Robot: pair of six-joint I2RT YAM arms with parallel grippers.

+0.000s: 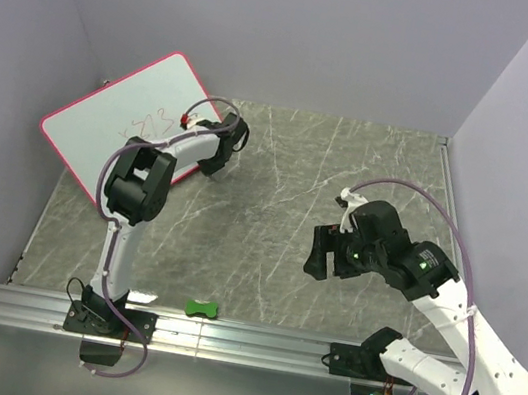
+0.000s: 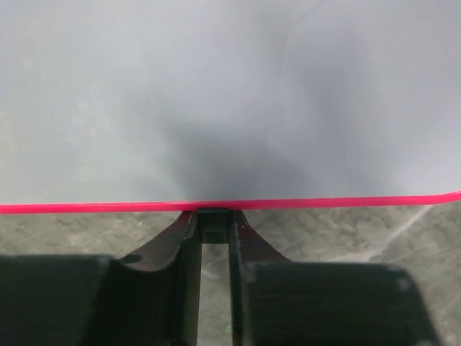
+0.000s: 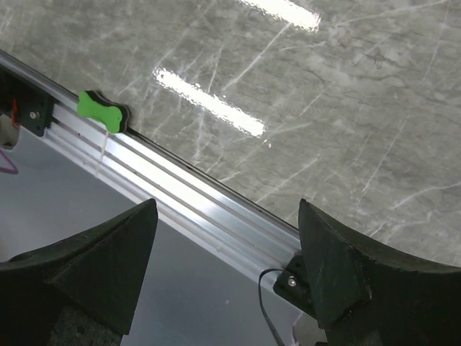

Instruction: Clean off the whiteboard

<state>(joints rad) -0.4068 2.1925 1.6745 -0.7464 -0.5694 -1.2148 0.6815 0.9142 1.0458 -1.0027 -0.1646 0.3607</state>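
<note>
The whiteboard [image 1: 120, 118] with a red-pink rim lies at the far left, with faint red scribbles on its face. In the left wrist view its white face [image 2: 230, 101] fills the top. My left gripper [image 1: 227, 143] sits at the board's right edge; its fingers stand close together at the rim [image 2: 214, 207]. A green eraser [image 1: 201, 308] lies on the front rail and also shows in the right wrist view [image 3: 103, 112]. My right gripper [image 1: 326, 254] hangs open and empty [image 3: 227, 209] over the table, right of centre, far from the board.
A grey marble table top [image 1: 326, 188] is walled in at the back and on both sides. An aluminium rail [image 1: 250, 342] runs along the front edge by the arm bases. Purple cables loop over both arms.
</note>
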